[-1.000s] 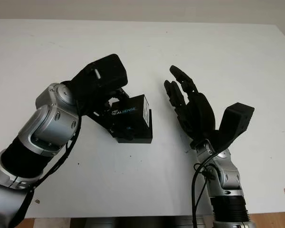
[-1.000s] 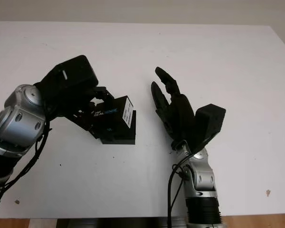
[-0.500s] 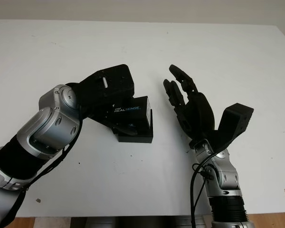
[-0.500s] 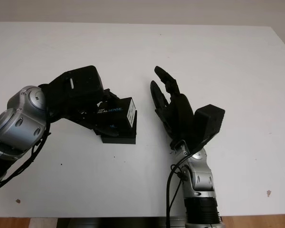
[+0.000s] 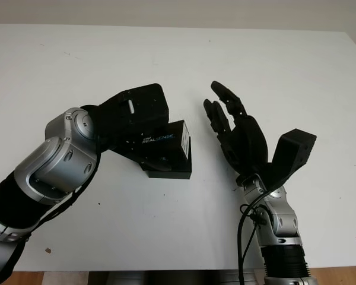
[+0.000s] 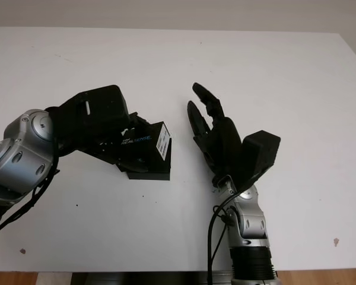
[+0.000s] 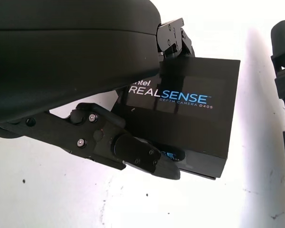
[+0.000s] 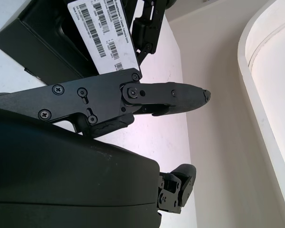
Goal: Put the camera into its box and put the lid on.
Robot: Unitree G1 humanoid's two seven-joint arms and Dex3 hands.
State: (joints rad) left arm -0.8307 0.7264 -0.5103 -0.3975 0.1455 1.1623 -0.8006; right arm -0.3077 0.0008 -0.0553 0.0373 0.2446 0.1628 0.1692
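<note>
Black lid (image 5: 166,142) marked REALSENSE sits tilted over the black box (image 5: 172,169) near mid-tabletop (image 5: 273,65), not seated flush; contents hidden. Left hand (image 5: 143,139) is at the lid, fingers (image 7: 133,152) opening around it. Right hand (image 5: 237,133) open, raised just beside the box; since half a second ago the lid has barely shifted.

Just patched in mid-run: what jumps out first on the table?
The left hand, left of centre on the white table, has its fingers loosened around the black RealSense lid, which rests on the box base, not seated. To its right, the right hand is open, upright, apart from the box.
</note>
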